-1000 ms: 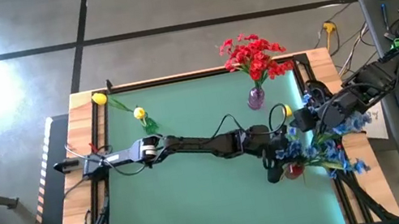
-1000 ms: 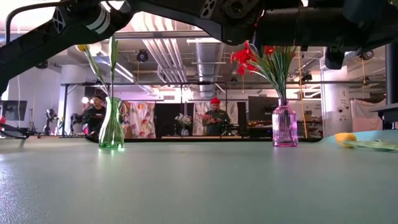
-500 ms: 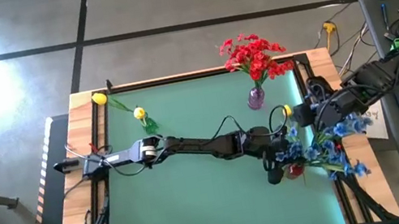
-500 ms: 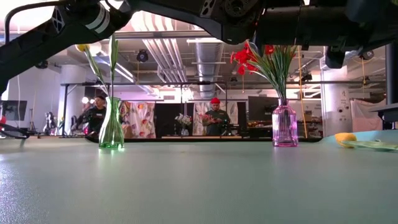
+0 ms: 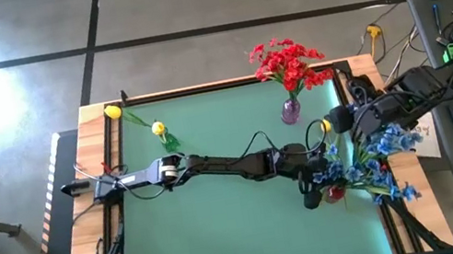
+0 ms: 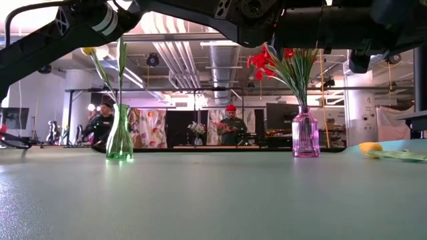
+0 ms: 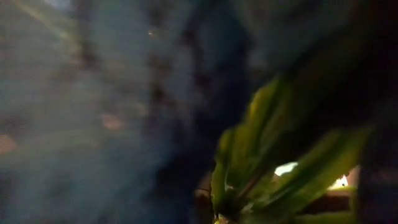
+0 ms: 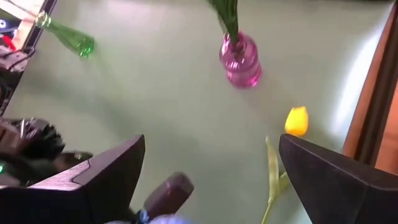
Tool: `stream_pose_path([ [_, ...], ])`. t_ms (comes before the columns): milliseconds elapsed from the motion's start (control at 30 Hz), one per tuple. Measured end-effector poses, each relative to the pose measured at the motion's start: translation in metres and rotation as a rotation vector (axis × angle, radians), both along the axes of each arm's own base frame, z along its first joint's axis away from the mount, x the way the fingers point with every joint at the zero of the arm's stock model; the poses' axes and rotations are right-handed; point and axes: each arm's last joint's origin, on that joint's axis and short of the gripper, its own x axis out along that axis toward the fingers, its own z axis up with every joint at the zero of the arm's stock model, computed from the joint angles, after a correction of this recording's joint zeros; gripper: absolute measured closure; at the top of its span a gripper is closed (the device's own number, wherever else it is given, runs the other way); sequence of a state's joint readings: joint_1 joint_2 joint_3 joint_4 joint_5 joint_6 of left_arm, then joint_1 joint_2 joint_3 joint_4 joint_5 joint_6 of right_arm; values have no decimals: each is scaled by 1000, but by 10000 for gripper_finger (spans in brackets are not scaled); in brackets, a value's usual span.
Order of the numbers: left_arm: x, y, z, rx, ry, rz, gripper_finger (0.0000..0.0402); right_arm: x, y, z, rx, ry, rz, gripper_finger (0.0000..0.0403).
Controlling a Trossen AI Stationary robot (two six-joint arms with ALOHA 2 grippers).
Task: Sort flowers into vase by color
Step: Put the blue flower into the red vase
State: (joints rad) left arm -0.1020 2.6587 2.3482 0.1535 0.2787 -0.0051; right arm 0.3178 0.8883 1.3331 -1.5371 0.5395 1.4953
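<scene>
A pink vase [image 5: 290, 112] [image 6: 305, 135] at the far right holds red flowers [image 5: 290, 62]. A green vase [image 5: 170, 142] [image 6: 120, 133] at the far left holds yellow flowers [image 5: 158, 129]. One yellow tulip [image 5: 326, 125] [image 8: 296, 121] lies flat on the mat beside the pink vase. Blue flowers [image 5: 372, 157] bunch at the right edge, over a dark reddish vase [image 5: 334, 190] [image 8: 169, 191]. My left gripper [image 5: 315, 188] reaches across the table into that bunch, shut. My right gripper [image 5: 344, 117] [image 8: 211, 149] hangs open above the mat near the tulip, holding nothing. My left gripper comes about level from the table's left and is shut in among the blue flowers' green stems and leaves [image 7: 249, 180]. The blooms and the gripper itself hide the place of contact, so which stem it has cannot be told. The bunch stands up off the mat.
The mat's middle and near left lie bare [image 5: 226, 230]. The left arm [image 5: 224, 163] spans the table's middle. A wooden rim [image 8: 373, 93] runs along the right edge close to the tulip. People stand in the room beyond the far edge [image 6: 230, 127].
My right gripper has turned and swung a little toward the far edge, nearer the lying yellow tulip, staying open. The left arm and the flowers have kept still.
</scene>
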Motion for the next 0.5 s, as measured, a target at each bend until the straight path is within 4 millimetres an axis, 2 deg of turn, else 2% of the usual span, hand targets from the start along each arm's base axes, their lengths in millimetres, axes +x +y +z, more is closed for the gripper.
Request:
stream_pose_path([
  [167,0,0,0,0,0,0,398,1,-3,1,-84,10,8,39],
  [500,0,0,0,0,1,0,398,1,-9,5,-411,53,48,39],
])
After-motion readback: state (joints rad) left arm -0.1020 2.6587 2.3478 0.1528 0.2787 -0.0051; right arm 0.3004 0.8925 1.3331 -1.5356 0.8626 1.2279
